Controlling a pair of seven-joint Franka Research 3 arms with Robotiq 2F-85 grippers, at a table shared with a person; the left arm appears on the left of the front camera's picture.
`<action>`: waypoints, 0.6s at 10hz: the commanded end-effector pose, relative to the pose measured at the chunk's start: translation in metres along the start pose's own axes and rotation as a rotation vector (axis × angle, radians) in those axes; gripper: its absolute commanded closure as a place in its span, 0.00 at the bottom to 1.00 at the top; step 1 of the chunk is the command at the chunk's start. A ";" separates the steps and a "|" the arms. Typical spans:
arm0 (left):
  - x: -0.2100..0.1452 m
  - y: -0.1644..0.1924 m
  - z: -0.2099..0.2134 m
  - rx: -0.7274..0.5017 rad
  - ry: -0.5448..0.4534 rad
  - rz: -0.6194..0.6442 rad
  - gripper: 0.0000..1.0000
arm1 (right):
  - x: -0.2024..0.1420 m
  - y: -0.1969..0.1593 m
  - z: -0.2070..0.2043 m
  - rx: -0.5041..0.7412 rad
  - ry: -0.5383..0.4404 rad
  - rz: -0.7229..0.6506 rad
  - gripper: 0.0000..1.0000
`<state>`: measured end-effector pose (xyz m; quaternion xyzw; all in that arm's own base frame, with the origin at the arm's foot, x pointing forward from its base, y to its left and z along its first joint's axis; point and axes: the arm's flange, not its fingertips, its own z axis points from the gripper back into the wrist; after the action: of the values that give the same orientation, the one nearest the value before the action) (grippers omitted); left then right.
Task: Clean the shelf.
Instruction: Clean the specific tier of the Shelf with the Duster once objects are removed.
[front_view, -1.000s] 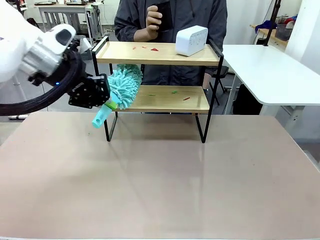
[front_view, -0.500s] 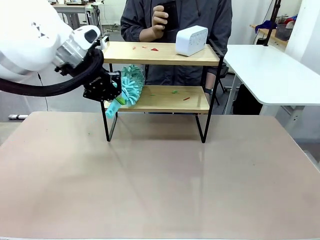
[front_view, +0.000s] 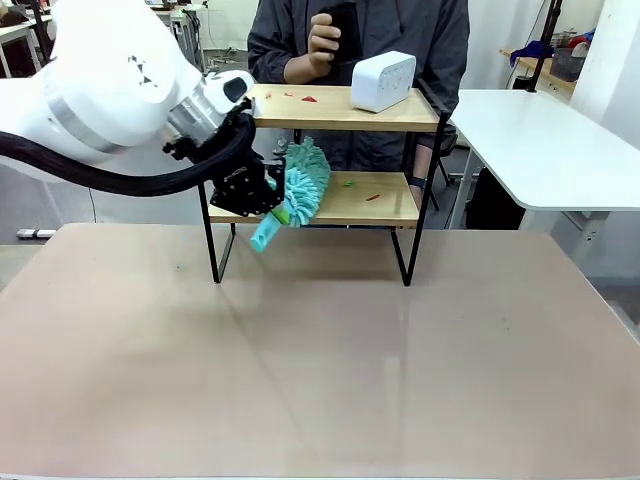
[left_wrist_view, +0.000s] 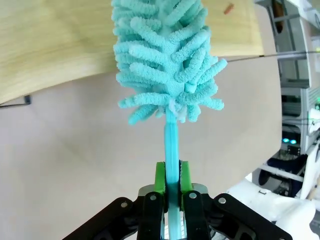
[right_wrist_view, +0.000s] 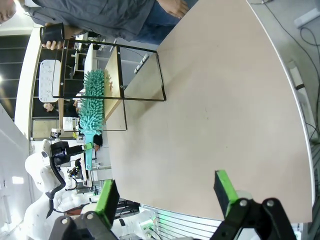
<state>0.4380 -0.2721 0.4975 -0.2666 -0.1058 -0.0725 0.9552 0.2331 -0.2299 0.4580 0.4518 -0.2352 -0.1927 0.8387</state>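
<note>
Shelf (front_view: 372, 208) just beyond left gripper (left_wrist_view: 172, 176), clamped on teal duster (left_wrist_view: 167, 55) handle; right gripper (right_wrist_view: 165, 192) wide.

Front cam faces shelf (front_view: 300, 112); L wrist near, R far; all share duster (front_view: 303, 180).

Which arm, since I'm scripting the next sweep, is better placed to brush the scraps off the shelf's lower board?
Left. The left end effector is shut on the teal duster, whose head is at the shelf's lower board near the scraps. The right end effector is open, empty, far from it.
</note>
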 end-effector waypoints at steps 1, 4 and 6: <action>0.007 -0.007 -0.009 -0.053 0.040 -0.073 0.88 | 0.002 0.001 -0.001 0.023 -0.011 0.024 0.00; 0.007 -0.024 -0.022 -0.121 0.123 -0.212 0.88 | 0.002 0.001 -0.001 0.023 -0.011 0.024 0.00; -0.001 -0.026 -0.013 -0.152 0.286 -0.359 0.88 | 0.002 0.001 -0.001 0.023 -0.011 0.024 0.00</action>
<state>0.4333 -0.3146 0.4927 -0.2954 -0.0503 -0.2328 0.9252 0.2330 -0.2300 0.4580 0.4518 -0.2352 -0.1926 0.8387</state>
